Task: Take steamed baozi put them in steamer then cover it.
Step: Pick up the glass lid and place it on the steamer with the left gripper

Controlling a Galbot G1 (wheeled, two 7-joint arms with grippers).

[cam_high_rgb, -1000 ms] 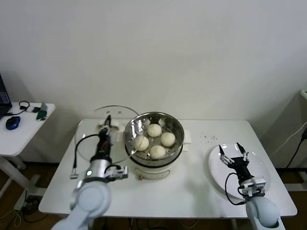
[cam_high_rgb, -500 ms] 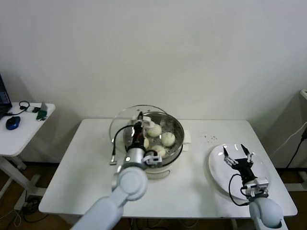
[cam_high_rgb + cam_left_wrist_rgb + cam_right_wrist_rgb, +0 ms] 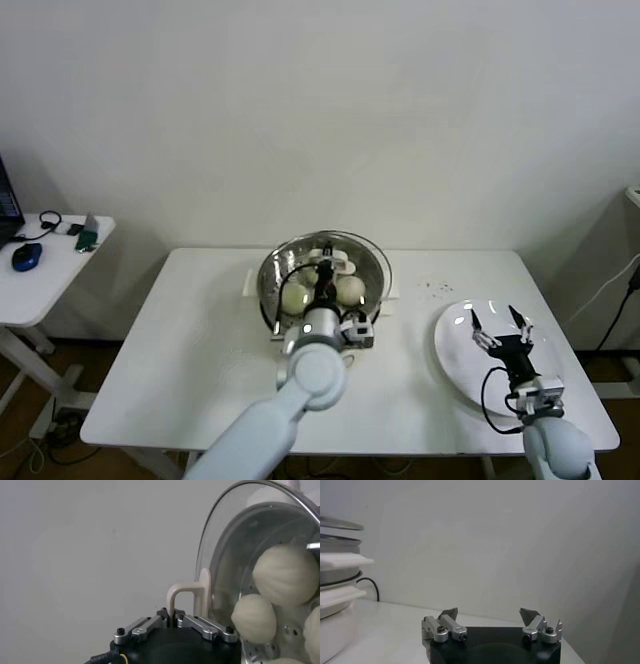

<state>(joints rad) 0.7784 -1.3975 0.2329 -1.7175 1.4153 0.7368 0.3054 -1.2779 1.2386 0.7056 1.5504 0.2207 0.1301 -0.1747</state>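
Observation:
The steamer [image 3: 270, 285] stands at the middle of the table with baozi [image 3: 294, 297] inside. My left gripper [image 3: 325, 277] is shut on the cream bar handle [image 3: 191, 591] of the glass cover [image 3: 372, 258], which hangs over the steamer's mouth. In the left wrist view the left gripper [image 3: 175, 615] pinches the handle, and through the cover's glass [image 3: 225, 555] several baozi [image 3: 285, 574] show. I cannot tell whether the cover rests on the rim. My right gripper [image 3: 500, 329] hovers open over the white plate [image 3: 455, 352], and the right gripper [image 3: 489, 615] holds nothing.
The white table [image 3: 200, 370] carries the steamer and the plate on its right part. A side table [image 3: 45, 270] with a mouse [image 3: 27, 255] stands to the left. The steamer's side [image 3: 335, 587] shows far off in the right wrist view.
My left arm has carried the cover from the table left of the steamer rightwards until it is over the steamer. The right gripper has shifted slightly toward the table's front.

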